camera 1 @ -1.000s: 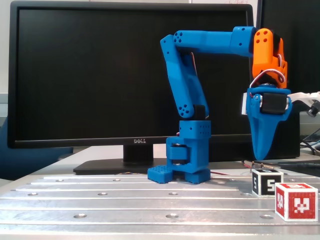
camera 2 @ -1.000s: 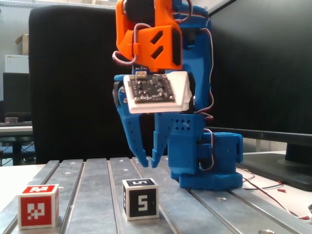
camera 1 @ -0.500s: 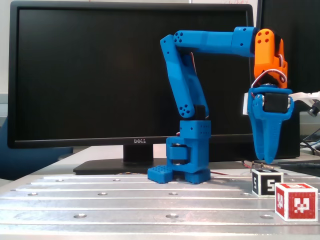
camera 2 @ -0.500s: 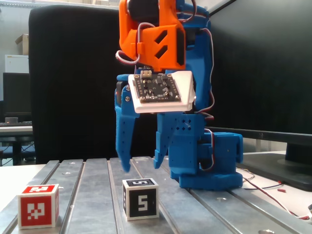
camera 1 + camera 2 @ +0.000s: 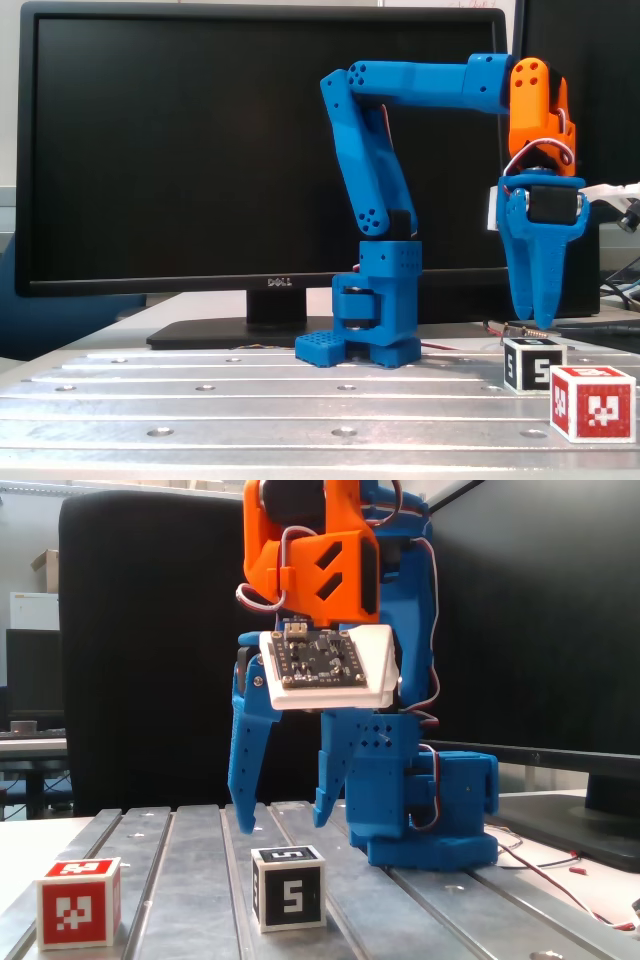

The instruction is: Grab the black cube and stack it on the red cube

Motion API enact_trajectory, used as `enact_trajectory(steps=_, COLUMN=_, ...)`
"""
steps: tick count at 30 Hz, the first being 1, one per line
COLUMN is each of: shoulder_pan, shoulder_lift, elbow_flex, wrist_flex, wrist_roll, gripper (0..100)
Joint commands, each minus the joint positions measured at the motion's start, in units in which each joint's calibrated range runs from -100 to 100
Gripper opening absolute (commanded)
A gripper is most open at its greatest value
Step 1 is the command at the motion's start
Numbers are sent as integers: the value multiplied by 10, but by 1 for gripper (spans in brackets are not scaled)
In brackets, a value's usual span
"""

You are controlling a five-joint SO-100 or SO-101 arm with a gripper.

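Gripper (image 5: 282,828) wider than before, above black cube (image 5: 288,888) marked "5".

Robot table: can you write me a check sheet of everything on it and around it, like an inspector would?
Surface: metal table with long grooves and screw holes, bare apart from the cubes and the arm base.
Job's things: black cube with a white 5 and red cube both sit on the table, apart from each other, not stacked.
Clutter: nothing seen on the table.
Grippers: gripper open, pointing down, above the black cube and not touching it.
Cables: thin wires trail from the arm base; more loop by the orange wrist.
Surroundings: Dell monitor, screen off, behind the arm; a black chair back in the other fixed view.
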Motion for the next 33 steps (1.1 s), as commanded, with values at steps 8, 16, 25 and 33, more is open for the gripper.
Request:
enact_trajectory(steps=8, shoulder_pan=-1, shoulder_lift=-7, elbow_flex=-3, wrist_flex=-5, wrist_roll=-2, gripper=26)
enact_trajectory(steps=16, shoulder_pan=-1, shoulder_lift=-7, elbow_flex=-1, wrist_flex=-5, wrist_roll=-2, gripper=26)
enact_trajectory(steps=25, shoulder_pan=-1, shoulder_lift=-2, elbow_flex=-1, wrist_flex=-4, wrist_roll=-2, gripper=26)
enact_trajectory(steps=33, shoulder_pan=-8, shoulder_lift=-2, elbow_flex=-1, wrist_flex=-5, wrist_roll=0, gripper=26)
